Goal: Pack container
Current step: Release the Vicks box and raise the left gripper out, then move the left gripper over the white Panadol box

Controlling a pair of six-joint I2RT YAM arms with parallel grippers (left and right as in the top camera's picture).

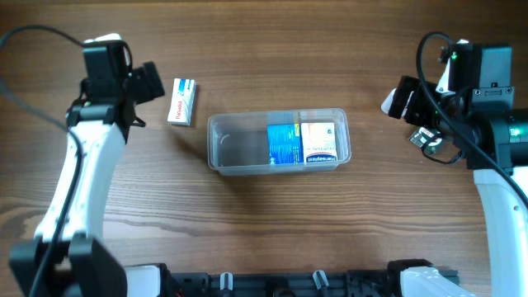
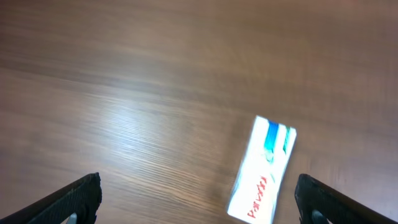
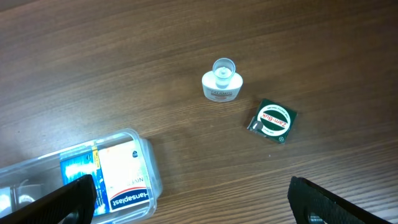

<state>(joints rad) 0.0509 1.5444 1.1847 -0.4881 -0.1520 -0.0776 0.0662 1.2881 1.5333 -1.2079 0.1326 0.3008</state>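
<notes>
The left wrist view is blurred, and in both wrist views only the tips of each claw's fingers show, cut off by the bottom edge. The left claw point(image 2: 199, 199) is spread wide and holds nothing; the right claw point(image 3: 199, 202) is likewise wide apart and empty.

One container point(image 1: 235, 144) lies at the middle of the table, its left half bare. In the right wrist view its left part is cropped. Two boxes stand side by side in its right half: a blue box point(image 1: 283, 144) whose print is too small to read, and a white box point(image 1: 320, 142) marked "Hansaplast".

A third box point(image 1: 182, 101), white and reading "Panadol", lies outside, toward the far-left corner, just beside the left claw.

Toward the right edge sit one small white bottle point(image 3: 221, 81) with a clear cap, its label unreadable, and one green tin point(image 3: 272, 121) marked "Zam-Buk". In the overhead view the right arm largely hides both.
</notes>
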